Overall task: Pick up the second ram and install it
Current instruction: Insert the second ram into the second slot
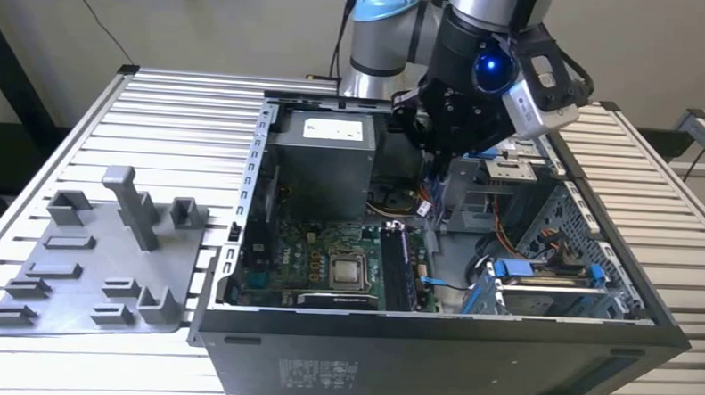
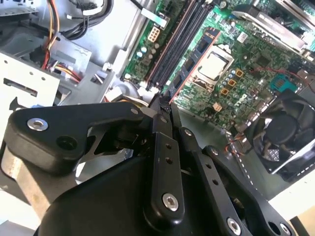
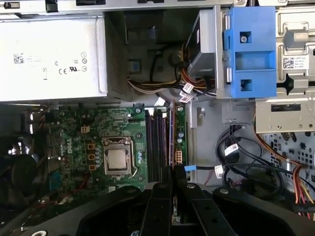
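My gripper [image 1: 440,161] hangs inside the open computer case [image 1: 441,344], just beside the grey power supply [image 1: 321,160]. Its fingers are shut on the second ram [image 2: 197,54], a thin dark stick with an orange contact edge that juts out past the fingertips. In the first wrist view the ram [image 3: 173,132] appears edge-on, lined up along the outer side of the dark memory slots [image 3: 157,142], beside the board's edge. The gripper [image 2: 165,103] and its black linkage take up the near part of both wrist views, the fingers meeting at the gripper [image 3: 172,183].
The processor socket [image 3: 117,160] lies beside the slots. A black fan [image 2: 280,137] sits further along the board. A blue drive bracket [image 3: 251,54] and loose cables [image 3: 231,152] crowd the other side. A grey tray with upright posts [image 1: 100,267] rests on the slatted table outside the case.
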You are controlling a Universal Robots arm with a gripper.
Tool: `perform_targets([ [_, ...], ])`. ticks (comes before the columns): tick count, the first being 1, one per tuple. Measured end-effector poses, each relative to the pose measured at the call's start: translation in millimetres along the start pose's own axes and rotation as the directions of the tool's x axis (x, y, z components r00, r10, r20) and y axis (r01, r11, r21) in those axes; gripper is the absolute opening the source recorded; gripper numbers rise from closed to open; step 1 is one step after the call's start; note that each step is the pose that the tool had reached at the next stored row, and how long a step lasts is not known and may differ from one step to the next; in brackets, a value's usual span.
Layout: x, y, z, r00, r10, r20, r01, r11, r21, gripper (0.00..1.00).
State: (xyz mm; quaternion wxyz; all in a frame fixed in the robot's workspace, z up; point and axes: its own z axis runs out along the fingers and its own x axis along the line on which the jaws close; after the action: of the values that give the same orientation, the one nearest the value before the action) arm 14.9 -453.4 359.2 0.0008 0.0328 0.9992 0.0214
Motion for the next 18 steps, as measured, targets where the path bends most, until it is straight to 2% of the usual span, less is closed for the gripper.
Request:
perform_targets([
  [1,0.0,-1.0,1.0,1.0,0.0,-0.0016,0.0,1.0,-0.0005,0.14],
  [5,0.0,-1.2,5.8,1.0,0.0,-0.0016,0.0,1.0,-0.0008,0.14],
  [12,-0.1,-1.7,18.5,1.0,0.0,-0.0015,0.0,1.0,-0.0009,0.14],
  [18,0.0,-2.0,25.7,1.0,0.0,-0.002,0.0,1.0,-0.0007,0.14],
])
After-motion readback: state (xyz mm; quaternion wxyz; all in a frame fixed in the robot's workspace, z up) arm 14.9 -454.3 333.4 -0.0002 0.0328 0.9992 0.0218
